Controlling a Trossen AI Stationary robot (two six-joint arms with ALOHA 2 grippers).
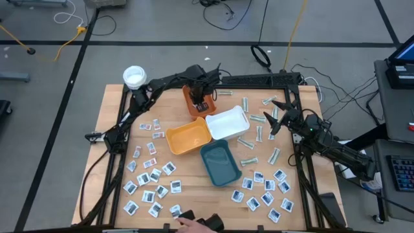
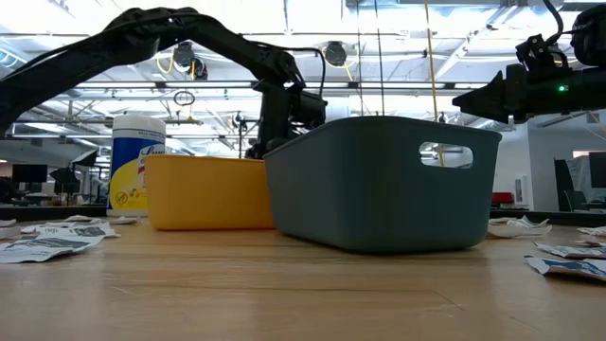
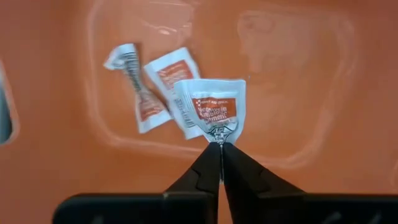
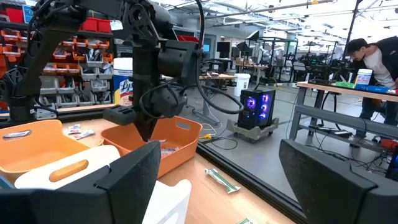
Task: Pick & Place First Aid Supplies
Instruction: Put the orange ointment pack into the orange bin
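Wooden table (image 1: 194, 184) strewn with sachets (image 1: 150, 183), trays clustered at centre. Left gripper (image 3: 220, 147) down inside dark orange tray (image 1: 192, 101) at twelve o'clock, fingers pinched on red-printed sachet (image 3: 216, 110), two more beside. Right gripper (image 1: 277, 116) raised at three o'clock, fingers apart, empty, above pale strips (image 1: 257, 118).

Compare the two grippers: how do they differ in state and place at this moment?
The left gripper is shut on a red-print sachet; the right gripper is open and holds nothing. The left hangs over the dark orange tray; the right hovers beside the white tray, above pale strips. Both are dark and two-fingered.
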